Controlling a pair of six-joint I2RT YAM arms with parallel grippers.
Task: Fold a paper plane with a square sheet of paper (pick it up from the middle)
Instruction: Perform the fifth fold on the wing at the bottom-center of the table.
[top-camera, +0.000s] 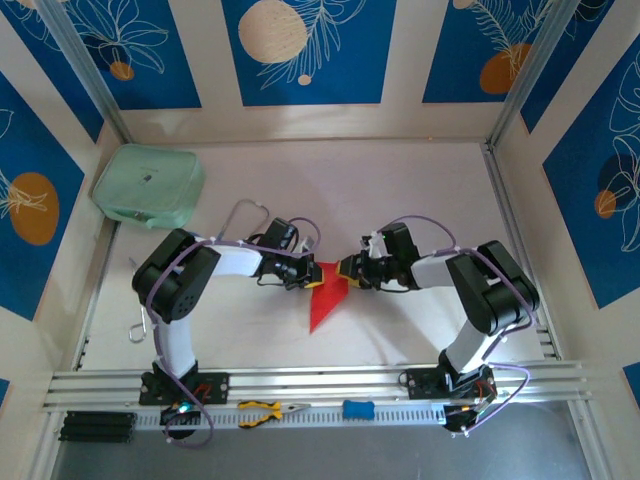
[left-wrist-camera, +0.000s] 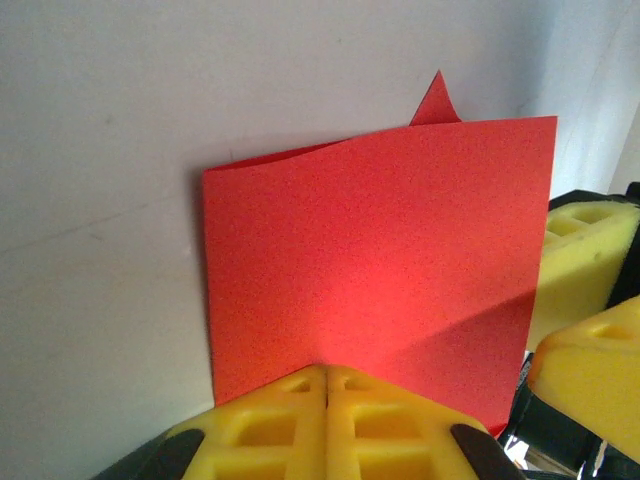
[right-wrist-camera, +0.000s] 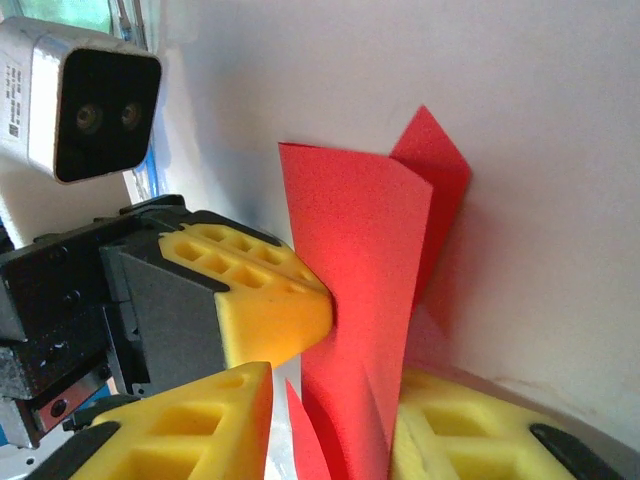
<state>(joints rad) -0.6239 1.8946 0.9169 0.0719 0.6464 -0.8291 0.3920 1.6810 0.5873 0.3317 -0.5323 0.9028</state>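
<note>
The square sheet of paper (top-camera: 326, 296) is bright red and partly folded, standing on edge on the white table between the two arms, one pointed end toward the near side. In the left wrist view it rises as a creased red panel (left-wrist-camera: 380, 250) straight above my left gripper (left-wrist-camera: 327, 385), whose yellow jaws are pressed together on its lower edge. My left gripper (top-camera: 308, 272) meets the sheet from the left. My right gripper (right-wrist-camera: 335, 400) stands astride the red sheet (right-wrist-camera: 360, 260): one finger (right-wrist-camera: 200, 420) is clear of it, the other (right-wrist-camera: 470, 430) lies against it. The paper plane is not formed.
A mint-green pouch (top-camera: 150, 186) lies at the back left. Yellow-handled pliers (top-camera: 272, 410) and a blue tool (top-camera: 358, 409) rest on the near rail (top-camera: 320, 380). A metal hook (top-camera: 137, 328) lies left of the left arm. Patterned walls enclose the table.
</note>
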